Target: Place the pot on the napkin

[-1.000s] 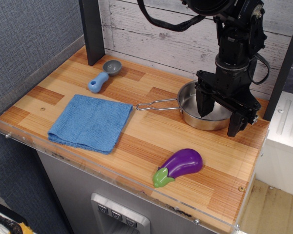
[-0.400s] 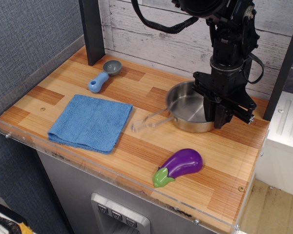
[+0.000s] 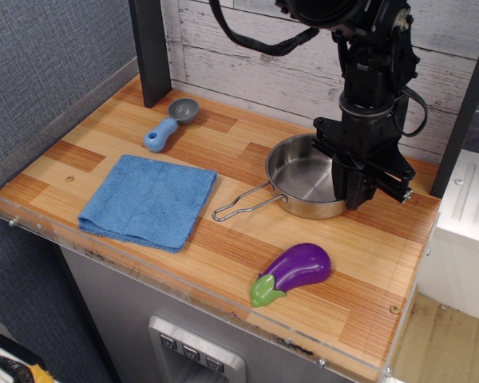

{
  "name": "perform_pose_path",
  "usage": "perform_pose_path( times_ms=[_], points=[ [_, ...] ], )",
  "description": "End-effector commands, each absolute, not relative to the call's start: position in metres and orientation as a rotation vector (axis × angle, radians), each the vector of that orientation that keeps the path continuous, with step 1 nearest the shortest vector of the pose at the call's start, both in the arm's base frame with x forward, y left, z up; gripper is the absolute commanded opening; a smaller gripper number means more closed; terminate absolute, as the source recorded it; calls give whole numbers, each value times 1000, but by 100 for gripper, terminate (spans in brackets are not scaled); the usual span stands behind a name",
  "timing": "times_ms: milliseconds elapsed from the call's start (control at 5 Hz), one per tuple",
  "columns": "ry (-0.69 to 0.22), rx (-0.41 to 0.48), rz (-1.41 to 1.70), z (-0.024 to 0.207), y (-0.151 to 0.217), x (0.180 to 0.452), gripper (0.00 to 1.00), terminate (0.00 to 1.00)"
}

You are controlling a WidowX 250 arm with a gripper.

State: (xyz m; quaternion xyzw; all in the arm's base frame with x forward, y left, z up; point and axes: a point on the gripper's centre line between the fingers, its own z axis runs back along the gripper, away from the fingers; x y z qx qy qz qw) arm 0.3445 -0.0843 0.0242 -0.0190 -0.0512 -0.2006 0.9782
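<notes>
The pot point(image 3: 302, 174), a shallow shiny steel pan, sits at the right back of the wooden table point(image 3: 223, 239). Its wire-loop handle point(image 3: 239, 207) points to the lower left, toward the napkin. The napkin point(image 3: 148, 199), a folded blue terry cloth, lies flat at the left front, apart from the pot. My gripper point(image 3: 354, 191) hangs straight down at the pot's right rim. Its black fingers are drawn together on the rim. Whether the pot's base touches the wood cannot be told.
A small grey scoop with a blue handle point(image 3: 169, 126) lies at the back left. A purple toy eggplant point(image 3: 295, 271) lies at the front right. A dark post point(image 3: 152, 48) stands at the back left. A clear acrylic rim point(image 3: 32, 227) lines the table's front and left edges.
The gripper's fingers were spread over the pot's right rim and have closed on it. The pot has shifted left, and its handle has swung toward the front left.
</notes>
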Motion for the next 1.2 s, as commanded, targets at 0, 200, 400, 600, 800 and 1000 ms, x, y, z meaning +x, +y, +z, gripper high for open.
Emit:
perform_pose_path(
  times_ms=[0, 200, 400, 600, 800, 1000],
  points=[
    [-251, -58, -445, 94, -62, 334, 0, 0],
    [-301, -74, -437, 122, -46, 314, 0, 0],
    [-317, -84, -407, 139, -19, 291, 0, 0],
    [-313, -78, -365, 151, 16, 265, 0, 0],
    [-306, -67, -322, 154, 46, 244, 0, 0],
    [-279, -64, -331, 144, 67, 240, 0, 0]
  ],
)
